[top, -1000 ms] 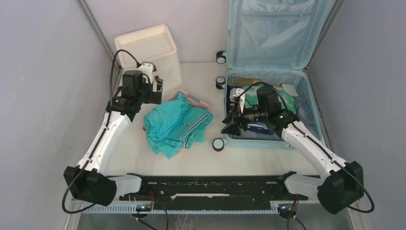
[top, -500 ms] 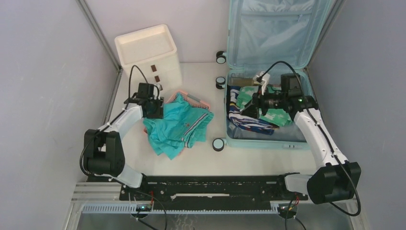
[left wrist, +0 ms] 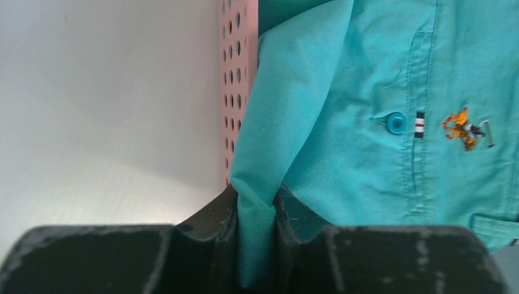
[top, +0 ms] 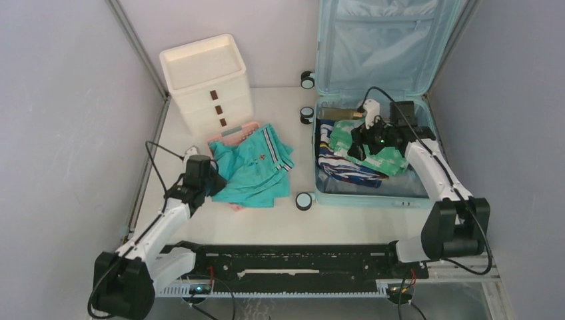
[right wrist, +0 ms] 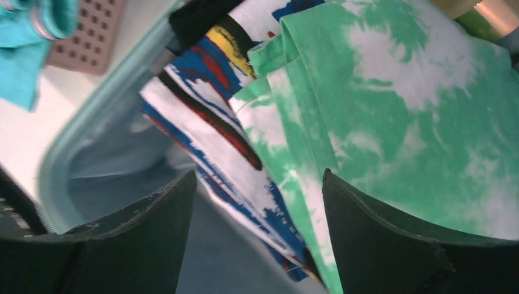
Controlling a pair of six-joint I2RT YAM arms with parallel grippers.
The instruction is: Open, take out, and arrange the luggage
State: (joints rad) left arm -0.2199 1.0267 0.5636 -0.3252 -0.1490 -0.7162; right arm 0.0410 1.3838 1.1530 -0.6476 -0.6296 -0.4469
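Note:
The luggage [top: 373, 199] lies open at the right, its lid [top: 386, 47] propped upright. Inside lie a green tie-dye garment [top: 380, 157] and a blue, white and red patterned garment [top: 343, 168]. My right gripper [top: 356, 143] hovers open over them; in the right wrist view its jaws [right wrist: 260, 202] straddle the edge of the green garment [right wrist: 416, 110] and the patterned one [right wrist: 208, 104]. Teal shorts [top: 256, 175] lie spread over a pink basket [top: 233, 130]. My left gripper [top: 212, 181] is shut on their left edge, with a fold of teal fabric [left wrist: 257, 226] pinched between the fingers.
A white three-drawer box [top: 206, 83] stands at the back left, just behind the basket. Suitcase wheels [top: 304, 200] stick out toward the middle of the table. Grey walls close in on both sides. The pink basket's perforated wall [left wrist: 235, 92] shows beside the shorts.
My left gripper came back from the drawer box toward the near left and closed on the shorts' edge, and the shorts now lie flatter. My right gripper opened wider over the clothes.

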